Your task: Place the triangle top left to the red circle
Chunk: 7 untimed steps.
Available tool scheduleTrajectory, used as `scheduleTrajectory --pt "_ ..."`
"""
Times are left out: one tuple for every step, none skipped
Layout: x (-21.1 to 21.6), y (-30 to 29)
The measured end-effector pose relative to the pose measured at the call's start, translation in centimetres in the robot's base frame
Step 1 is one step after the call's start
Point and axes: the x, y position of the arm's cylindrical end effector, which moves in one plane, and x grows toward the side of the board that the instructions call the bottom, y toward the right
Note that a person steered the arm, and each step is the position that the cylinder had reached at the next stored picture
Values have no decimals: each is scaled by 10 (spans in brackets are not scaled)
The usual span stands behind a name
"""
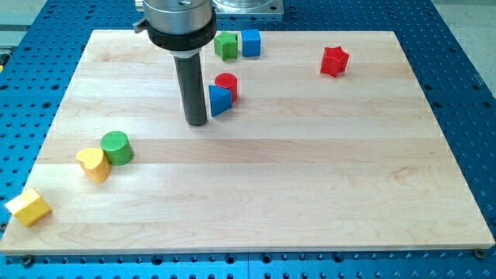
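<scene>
Already the blue triangular block (219, 100) sits pressed against the red round cylinder block (226, 84), but on its lower left side in the frame, so I judge the placing only partly done: the triangle needs to travel up and around to the cylinder's upper left. My tip (196, 122), the lower end of the dark rod, rests on the pale wooden bench (310, 178) just left of the triangle, apparently apart from it by a thin gap. No claw exists on this rig, so nothing can be said of one standing apart or together. Above the pair, near the upper edge of the frame, a green block (225, 46) and a blue cube (250, 43) stand side by side, leaving only modest room between them and the cylinder; the bench's far edge lies close behind. A red star-shaped block (335, 61) sits well apart at upper right. At lower left, a green cylinder (116, 147), a yellow block (94, 164) and another yellow block (29, 207) cluster, away from the work.
</scene>
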Motion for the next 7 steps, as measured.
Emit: scheduleTrajectory --pt "10 10" --pt "31 75" --pt "-8 37" --pt "-34 -19" --pt "-78 -26" --pt "-28 -34" --pt "4 -28"
